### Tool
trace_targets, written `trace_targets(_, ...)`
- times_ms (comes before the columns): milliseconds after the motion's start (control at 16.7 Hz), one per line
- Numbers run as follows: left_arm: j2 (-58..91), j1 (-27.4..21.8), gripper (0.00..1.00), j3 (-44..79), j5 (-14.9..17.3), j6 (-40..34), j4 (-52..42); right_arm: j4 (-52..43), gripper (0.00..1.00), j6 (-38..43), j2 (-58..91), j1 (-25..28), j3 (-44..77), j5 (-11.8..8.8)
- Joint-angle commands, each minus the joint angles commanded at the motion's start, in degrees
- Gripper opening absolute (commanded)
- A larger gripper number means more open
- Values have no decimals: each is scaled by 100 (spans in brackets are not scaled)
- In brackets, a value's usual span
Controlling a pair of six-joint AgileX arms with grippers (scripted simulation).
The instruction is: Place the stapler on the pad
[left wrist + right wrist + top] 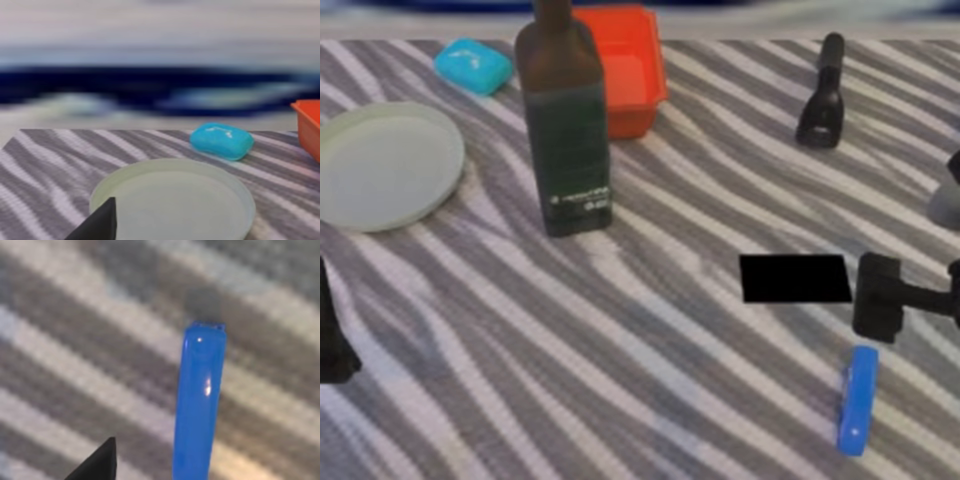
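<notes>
The blue stapler [857, 400] lies on the striped cloth near the front right, pointing roughly front to back. The black pad [795, 278] lies flat a little farther back and to its left, with nothing on it. My right gripper [870, 297] hovers open just right of the pad and behind the stapler, holding nothing. In the right wrist view the stapler [200, 400] lies beside one dark fingertip [102, 462]; the other is out of frame. My left gripper [330, 340] is parked at the left edge, open, with one fingertip [102, 222] showing over the plate.
A tall dark bottle [565, 120] stands at the back centre in front of a red box [635, 70]. A turquoise case [472, 66] and a pale green plate [385, 165] are at the back left. A black flashlight [823, 92] lies at the back right.
</notes>
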Motion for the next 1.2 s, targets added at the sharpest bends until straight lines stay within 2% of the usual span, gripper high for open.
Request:
trace_targets(300, 0, 0, 100, 0, 0, 0, 0, -1006, 100, 800, 1499, 544, 1091, -7)
trace_targets(660, 0, 0, 100, 0, 0, 0, 0, -1201, 100, 962, 1779, 655, 1325, -9)
trace_targets(900, 0, 0, 100, 0, 0, 0, 0, -969, 100, 950, 1865, 636, 1169, -10)
trace_targets(1200, 0, 0, 100, 0, 0, 0, 0, 285, 100, 964, 2401, 648, 478, -9)
